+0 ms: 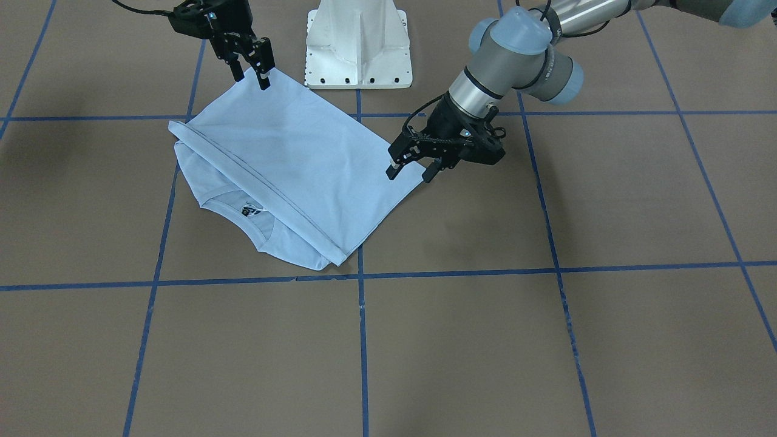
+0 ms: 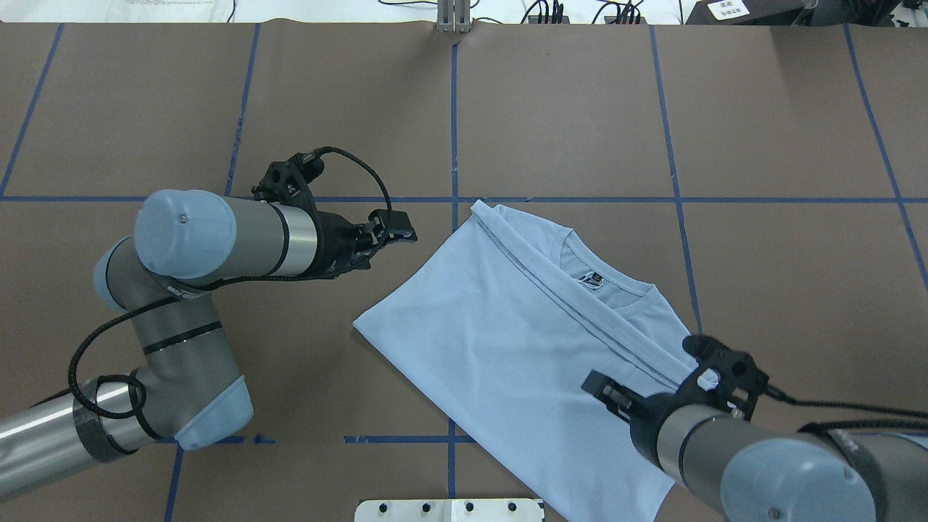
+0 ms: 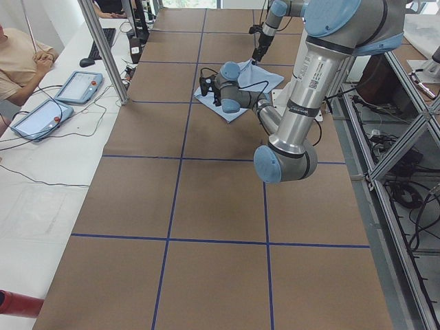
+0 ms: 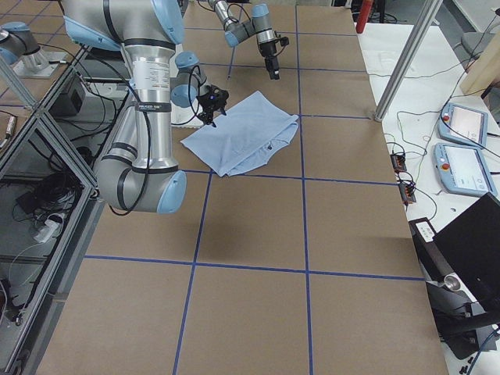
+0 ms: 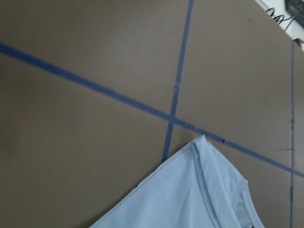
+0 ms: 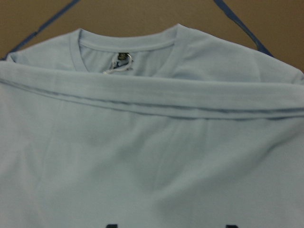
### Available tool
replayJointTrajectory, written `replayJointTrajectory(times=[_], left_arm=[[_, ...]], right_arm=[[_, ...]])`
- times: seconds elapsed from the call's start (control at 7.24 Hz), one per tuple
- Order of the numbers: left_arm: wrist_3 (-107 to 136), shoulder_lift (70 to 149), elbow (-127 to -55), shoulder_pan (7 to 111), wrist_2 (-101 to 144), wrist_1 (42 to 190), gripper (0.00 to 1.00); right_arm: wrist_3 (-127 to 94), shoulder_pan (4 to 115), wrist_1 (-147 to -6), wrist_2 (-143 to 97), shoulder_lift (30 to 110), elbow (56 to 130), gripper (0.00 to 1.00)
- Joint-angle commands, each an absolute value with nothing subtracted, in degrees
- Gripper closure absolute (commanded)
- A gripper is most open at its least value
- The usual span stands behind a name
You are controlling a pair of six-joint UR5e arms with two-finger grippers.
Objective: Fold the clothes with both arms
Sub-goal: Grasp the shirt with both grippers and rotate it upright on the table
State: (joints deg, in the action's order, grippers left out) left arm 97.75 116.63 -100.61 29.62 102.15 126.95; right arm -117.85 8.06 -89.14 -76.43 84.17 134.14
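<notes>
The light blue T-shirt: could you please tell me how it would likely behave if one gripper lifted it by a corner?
The T-shirt would probably drape limply: it lies flat with soft creases and a folded-over hem. It looks light, being thin cloth. Lifted at one corner, the fold would likely fall open, since the layers lie loose.

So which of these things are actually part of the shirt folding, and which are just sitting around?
Part of the job: light blue T-shirt, folded over on the table; left gripper, open near one corner; right gripper, open above another corner.

Just there: white pedestal base; blue tape lines; touch panels; seated person.
</notes>
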Motion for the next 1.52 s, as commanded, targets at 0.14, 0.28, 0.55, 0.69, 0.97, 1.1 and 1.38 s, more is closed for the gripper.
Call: replayJointTrajectory(times=[0.14,0.28,0.55,0.69,0.97,1.1,1.38], left_arm=[[99.14,116.02,-102.39,24.62,100.02,110.44,0.13],[99.23,116.10,-102.22,24.00,100.02,108.74,0.17],[98.88,116.54,-99.25,22.33,96.61,108.72,0.29],[98.62,116.80,-98.97,22.32,96.42,108.81,0.32],[98.61,116.63,-98.88,22.32,96.42,108.72,0.59],[98.44,116.54,-98.44,22.32,96.33,108.72,0.95],[96.78,116.28,-98.52,23.81,95.98,108.55,1.00]], right_arm=[[-107.43,20.11,-88.34,-78.93,78.41,125.18,0.00],[-105.75,21.00,-87.29,-78.93,76.75,122.20,0.00],[-105.56,21.35,-82.31,-79.01,76.73,117.70,0.00],[-105.56,21.27,-81.92,-79.01,76.73,116.99,0.00],[-105.56,21.62,-81.83,-79.01,76.73,116.90,0.00],[-105.47,21.53,-81.83,-79.01,76.64,116.63,0.00],[-105.38,22.06,-81.74,-79.01,76.55,116.72,0.00]])
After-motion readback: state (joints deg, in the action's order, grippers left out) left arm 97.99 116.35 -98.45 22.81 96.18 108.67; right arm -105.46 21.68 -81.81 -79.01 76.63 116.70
